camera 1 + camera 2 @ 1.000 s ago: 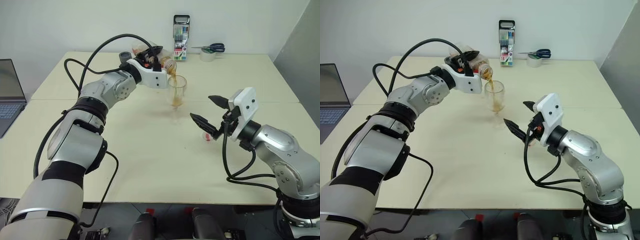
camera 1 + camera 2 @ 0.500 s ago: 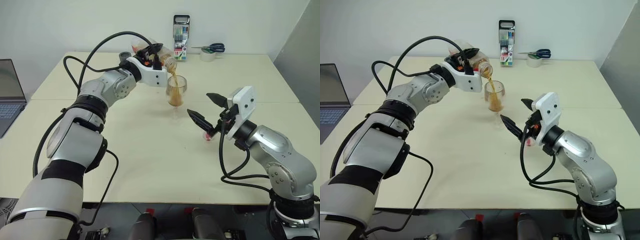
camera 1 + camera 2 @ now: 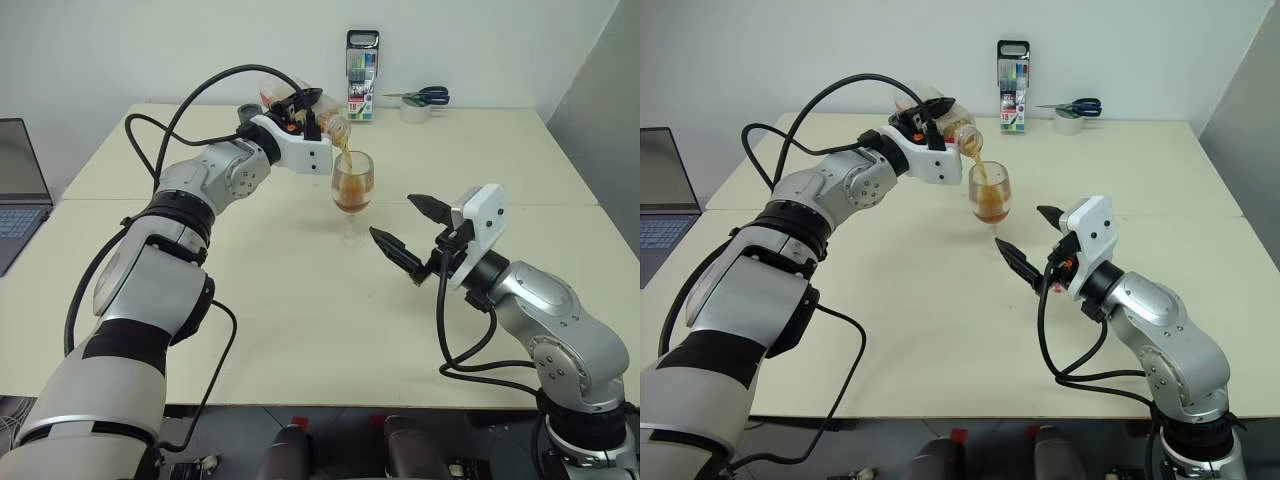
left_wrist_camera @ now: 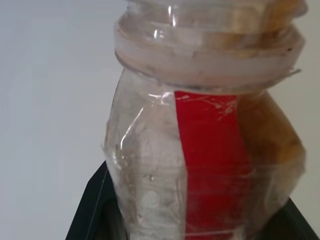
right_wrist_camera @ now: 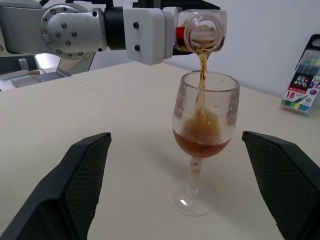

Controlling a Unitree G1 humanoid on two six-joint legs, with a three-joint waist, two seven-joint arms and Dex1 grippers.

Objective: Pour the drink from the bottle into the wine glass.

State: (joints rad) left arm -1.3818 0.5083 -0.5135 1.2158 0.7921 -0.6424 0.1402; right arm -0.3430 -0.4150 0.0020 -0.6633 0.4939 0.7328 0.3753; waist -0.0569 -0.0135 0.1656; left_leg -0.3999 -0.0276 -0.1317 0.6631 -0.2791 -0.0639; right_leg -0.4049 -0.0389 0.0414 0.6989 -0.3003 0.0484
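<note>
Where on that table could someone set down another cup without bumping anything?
The near strip of the table, in front of the wine glass and beside the open right claw, is bare. So is the far right part, forward of the scissors and tape roll. It is crowded around the glass, under the tilted bottle.

Left gripper (image 3: pixel 305 112) tips bottle (image 3: pixel 325 122) over wine glass (image 3: pixel 353 186); drink (image 3: pixel 352 194) streams in.

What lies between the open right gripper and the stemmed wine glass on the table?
Nothing: in the right wrist view, bare cream tabletop separates the open right gripper from the clear stemmed wine glass.
</note>
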